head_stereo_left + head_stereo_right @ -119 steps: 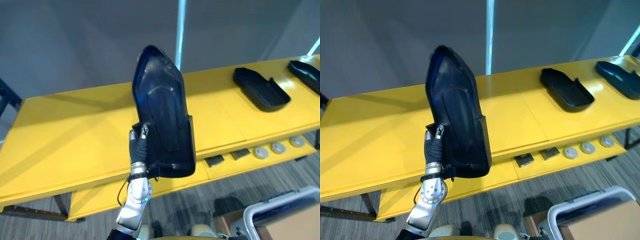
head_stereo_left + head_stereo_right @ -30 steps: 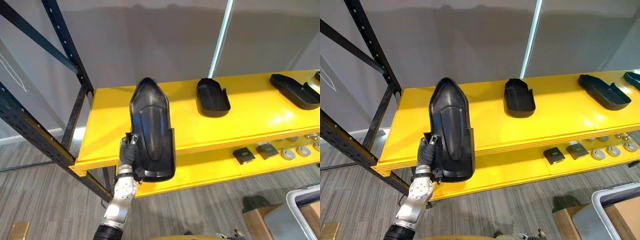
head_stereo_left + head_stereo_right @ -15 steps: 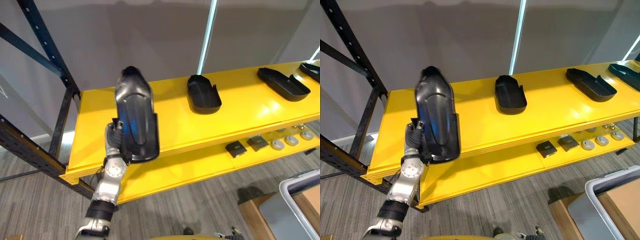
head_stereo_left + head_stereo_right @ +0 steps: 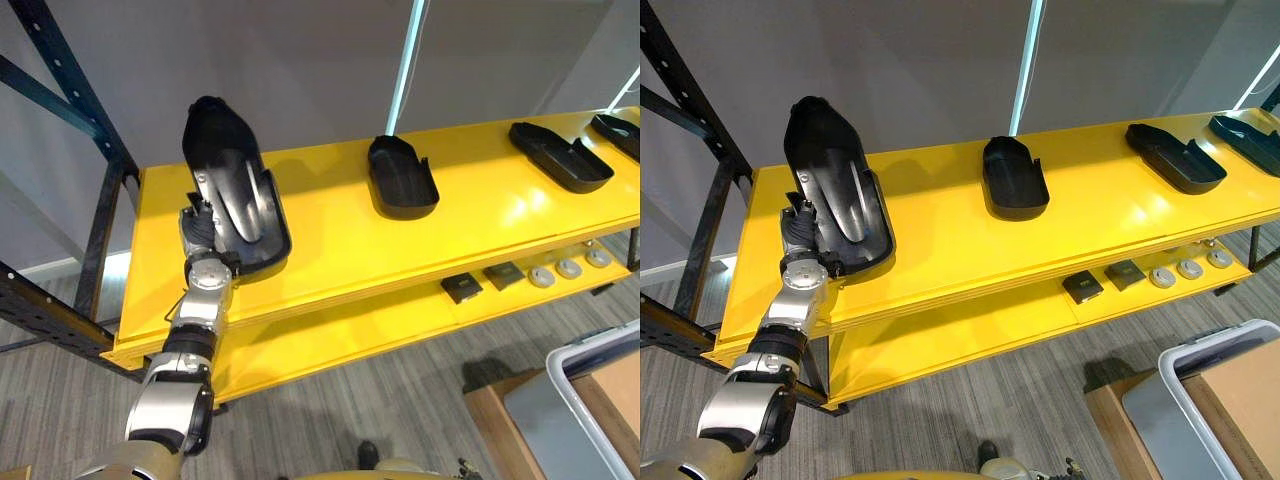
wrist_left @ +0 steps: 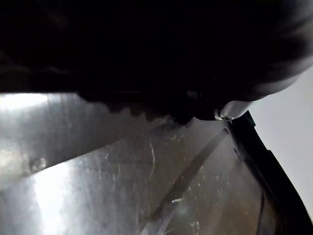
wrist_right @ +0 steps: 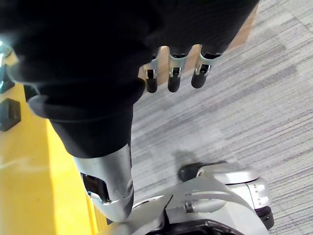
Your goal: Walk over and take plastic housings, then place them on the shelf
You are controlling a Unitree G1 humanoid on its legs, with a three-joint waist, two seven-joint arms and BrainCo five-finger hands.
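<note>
My left hand (image 4: 203, 228) is shut on the left side edge of a long black plastic housing (image 4: 232, 188). It holds the housing tilted, hollow side up, over the left end of the yellow shelf top (image 4: 330, 232). I cannot tell whether its lower end touches the shelf. The left wrist view shows the housing's glossy inner face (image 5: 146, 186) right past the hand's dark cover. Three more black housings (image 4: 402, 178) (image 4: 558, 155) (image 4: 620, 130) lie along the shelf to the right. My right hand (image 6: 172, 73) hangs over the grey carpet with relaxed fingers, holding nothing.
A black rack upright (image 4: 60, 85) stands at the shelf's left end. The lower yellow shelf (image 4: 350, 330) carries small dark blocks (image 4: 461, 288) and round discs (image 4: 570, 268). A grey bin with a cardboard box (image 4: 590, 400) sits on the floor at lower right.
The view has shifted as I moved left along the shelf. My left arm has reached forward and to the left, carrying the housing from in front of the shelf edge to over its top.
</note>
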